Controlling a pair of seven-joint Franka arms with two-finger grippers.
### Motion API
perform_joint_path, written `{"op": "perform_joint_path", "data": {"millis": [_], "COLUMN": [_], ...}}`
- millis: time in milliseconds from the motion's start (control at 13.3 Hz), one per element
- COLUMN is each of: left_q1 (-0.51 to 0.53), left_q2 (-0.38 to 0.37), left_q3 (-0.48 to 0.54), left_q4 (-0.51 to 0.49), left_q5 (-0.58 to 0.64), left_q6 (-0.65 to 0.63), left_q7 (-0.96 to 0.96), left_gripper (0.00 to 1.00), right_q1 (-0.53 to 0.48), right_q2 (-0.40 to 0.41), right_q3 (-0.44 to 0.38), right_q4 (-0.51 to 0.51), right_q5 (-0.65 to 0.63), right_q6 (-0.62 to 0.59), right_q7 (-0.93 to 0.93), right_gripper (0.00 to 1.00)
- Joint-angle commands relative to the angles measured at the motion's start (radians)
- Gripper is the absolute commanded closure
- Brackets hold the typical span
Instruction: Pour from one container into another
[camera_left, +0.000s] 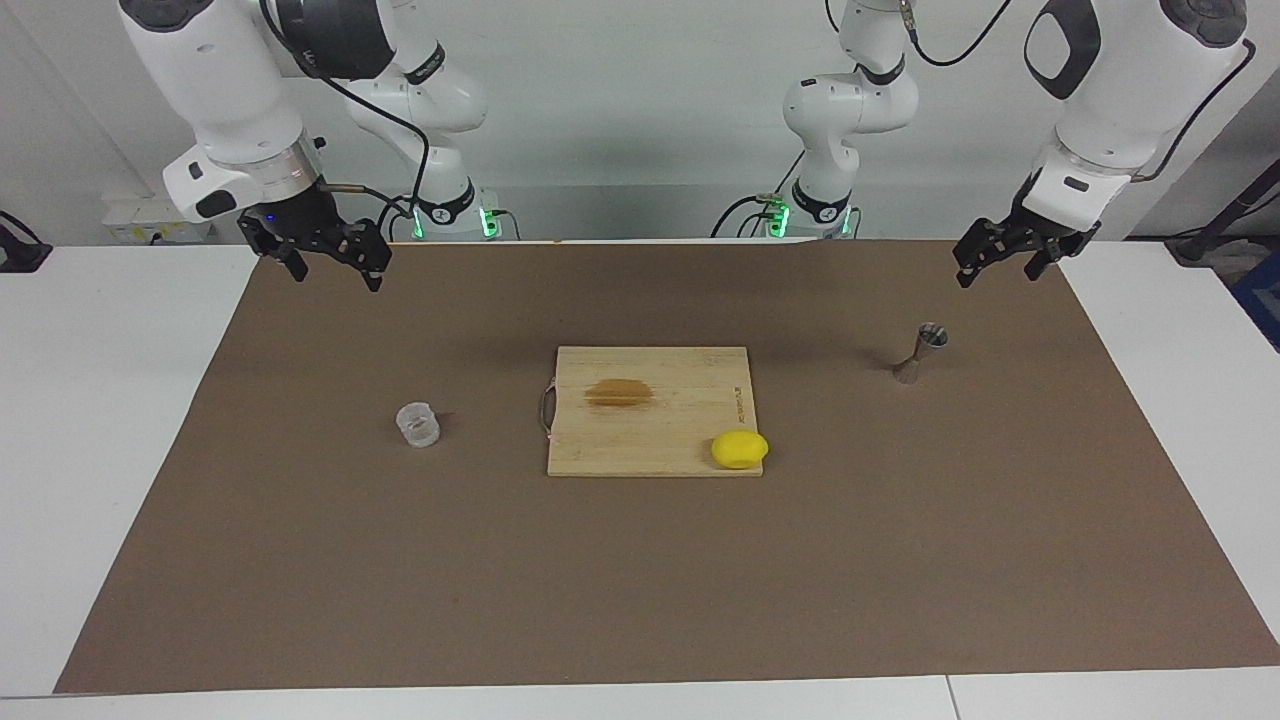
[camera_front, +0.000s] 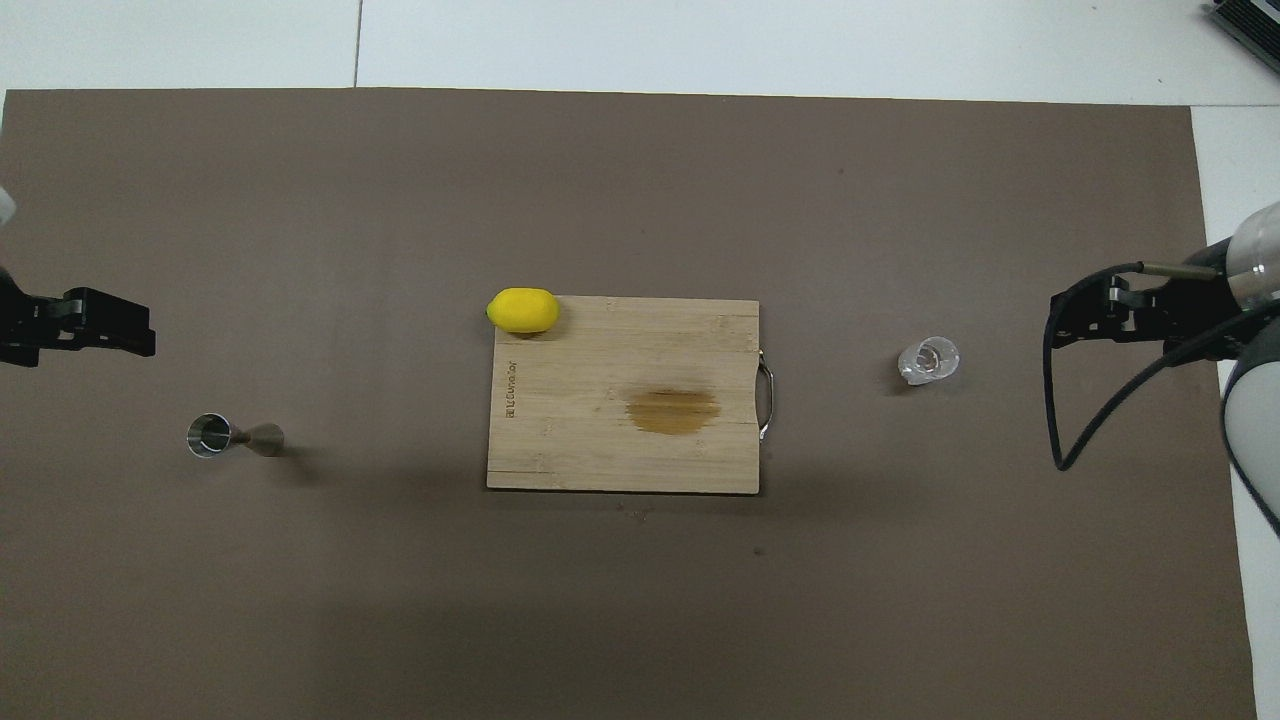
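The clear plastic cup (camera_left: 418, 424) (camera_front: 928, 360) stands upright on the brown mat toward the right arm's end of the table. The metal jigger (camera_left: 920, 353) (camera_front: 232, 437) stands upright on the mat toward the left arm's end. My right gripper (camera_left: 337, 278) (camera_front: 1062, 325) hangs open and empty in the air over the mat's edge, apart from the cup. My left gripper (camera_left: 997, 277) (camera_front: 140, 330) hangs open and empty in the air over the mat near the jigger, not touching it.
A wooden cutting board (camera_left: 650, 440) (camera_front: 600, 450) with a dark stain and a metal handle lies mid-mat between cup and jigger. A yellow lemon (camera_left: 740, 449) (camera_front: 522, 310) rests at the board's corner farther from the robots, toward the left arm's end.
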Motion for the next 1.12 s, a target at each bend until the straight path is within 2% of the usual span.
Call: {"op": "perform_joint_path", "data": {"millis": [0, 750, 1050], "left_q1": [-0.015, -0.018, -0.019], "left_q2": [-0.021, -0.02, -0.024], "left_q3": [0.007, 0.007, 0.007], "left_q4": [-0.023, -0.025, -0.061], "left_q5": [0.018, 0.018, 0.018], "left_q6": [0.002, 0.018, 0.08], "left_q7": [-0.015, -0.018, -0.019], "left_gripper": [0.0, 0.0, 0.0], "right_q1": [-0.014, -0.014, -0.014], "right_q2": [-0.008, -0.009, -0.008], "right_q3": [0.005, 0.005, 0.005], "right_q4": [-0.001, -0.001, -0.001], "right_q5": [0.011, 0.011, 0.011], "right_q6": [-0.006, -0.006, -0.006], "right_q7": [-0.023, -0.023, -0.023], "right_gripper": [0.0, 0.0, 0.0]}}
